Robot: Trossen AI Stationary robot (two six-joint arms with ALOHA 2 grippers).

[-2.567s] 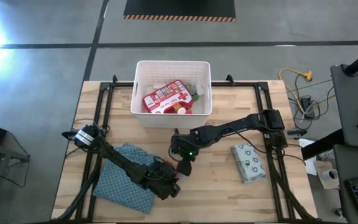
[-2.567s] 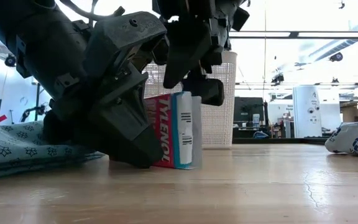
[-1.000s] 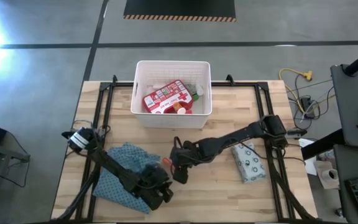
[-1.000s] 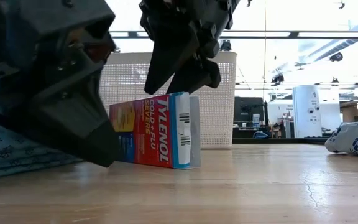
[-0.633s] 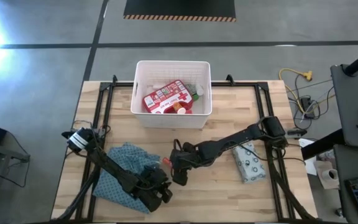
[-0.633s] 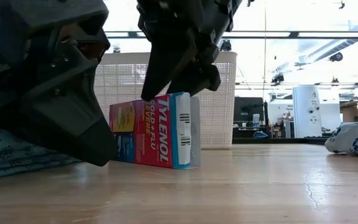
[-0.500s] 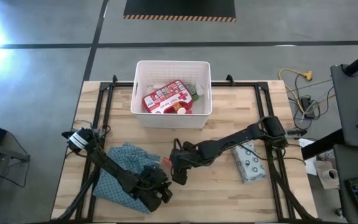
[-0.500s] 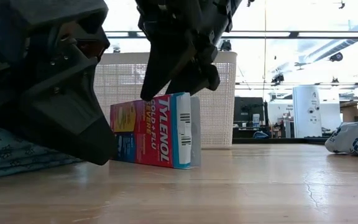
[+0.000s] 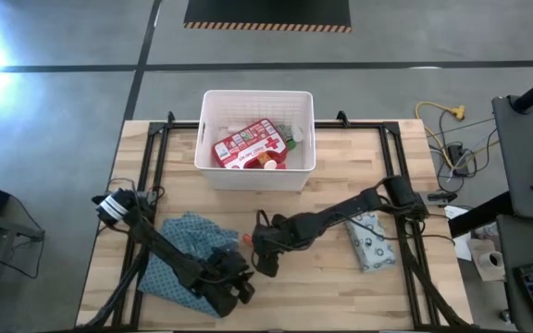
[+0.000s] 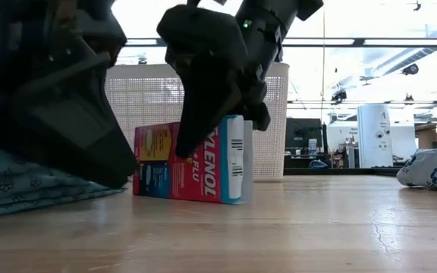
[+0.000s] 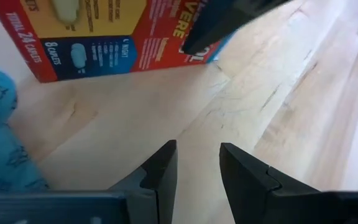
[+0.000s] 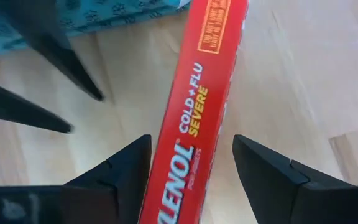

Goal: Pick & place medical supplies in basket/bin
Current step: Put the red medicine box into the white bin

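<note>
Right wrist view: right gripper (image 12: 188, 174) spread wide, one finger on each side of small red-blue-white cardboard box (image 12: 199, 118), ready to squeeze.
Box: standing on edge on wooden table (image 9: 340, 287), not yet in white slotted plastic bin (image 9: 258, 100).
Left gripper (image 11: 194, 165): empty, a bit apart, low beside box.

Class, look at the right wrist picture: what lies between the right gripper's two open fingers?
The red Tylenol box stands on edge between the fingers of the right gripper, a gap on each side. The low view confirms this gripper straddles it.

A lab: concrete floor (image 9: 63, 92), hazard-striped mat (image 9: 266, 13), equipment beyond
</note>
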